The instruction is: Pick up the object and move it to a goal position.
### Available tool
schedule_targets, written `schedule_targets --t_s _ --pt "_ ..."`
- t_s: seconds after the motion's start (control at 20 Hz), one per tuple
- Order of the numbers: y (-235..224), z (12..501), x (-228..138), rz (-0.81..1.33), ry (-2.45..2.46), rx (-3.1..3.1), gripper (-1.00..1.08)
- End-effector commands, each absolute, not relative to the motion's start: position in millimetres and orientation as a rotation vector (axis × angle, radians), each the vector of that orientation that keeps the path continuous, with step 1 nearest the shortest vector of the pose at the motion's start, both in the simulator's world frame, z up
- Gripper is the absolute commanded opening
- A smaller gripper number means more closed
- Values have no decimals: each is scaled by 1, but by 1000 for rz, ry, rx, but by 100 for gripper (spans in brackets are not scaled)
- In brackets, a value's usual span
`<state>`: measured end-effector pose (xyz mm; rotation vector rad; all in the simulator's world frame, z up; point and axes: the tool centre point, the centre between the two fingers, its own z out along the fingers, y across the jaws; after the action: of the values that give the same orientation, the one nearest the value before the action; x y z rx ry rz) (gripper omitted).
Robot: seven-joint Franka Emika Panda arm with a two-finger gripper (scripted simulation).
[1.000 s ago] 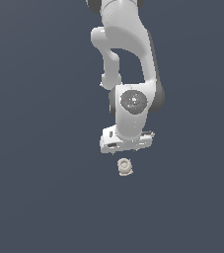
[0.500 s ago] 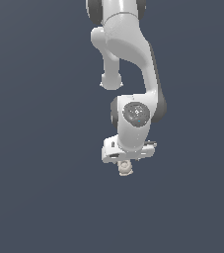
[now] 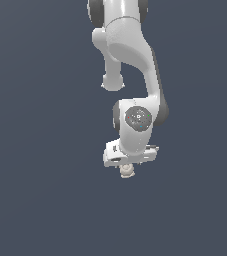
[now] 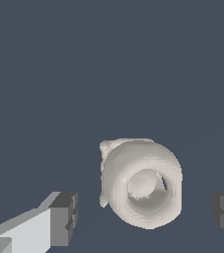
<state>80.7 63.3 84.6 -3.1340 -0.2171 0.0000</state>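
item 1, the arm [image 3: 130,55]: from my remote seat i log one white jointed arm coming down from the upper edge of the exterior view, folded so the wrist housing sits low in the middle of the picture. background is plain dark slate in both views; i cannot make out a table edge.

item 2, the gripper [image 3: 129,161]: white body, pointing down. in the wrist view i count two dark grey fingertips [image 4: 64,219], one on each side of the picture, well apart with open space between them. pincer reads as spread wide, nothing clamped.

item 3, the object [image 4: 142,189]: small cream-beige lump with a ring-like round top and a knobbly edge. in the exterior view it [image 3: 127,171] sits just beneath the gripper, peeking out below the white body. in the wrist view it lies between the two fingertips, touching neither. ring opening faces up toward the wrist camera; a pale knob shows inside the hole. no clear long axis; it looks about as wide as deep.

item 4, containers: i list none.
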Motion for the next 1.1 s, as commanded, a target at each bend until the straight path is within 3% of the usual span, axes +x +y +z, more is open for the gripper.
schedule_targets --t_s 0.0,0.6,0.65,1.05 --pt "63 75 80 2 -217 -3134 100" --pt "64 40 81 0 -217 -3134 100" --pt "64 40 81 0 -217 -3134 -100" --pt "64 40 81 0 -217 -3134 -100"
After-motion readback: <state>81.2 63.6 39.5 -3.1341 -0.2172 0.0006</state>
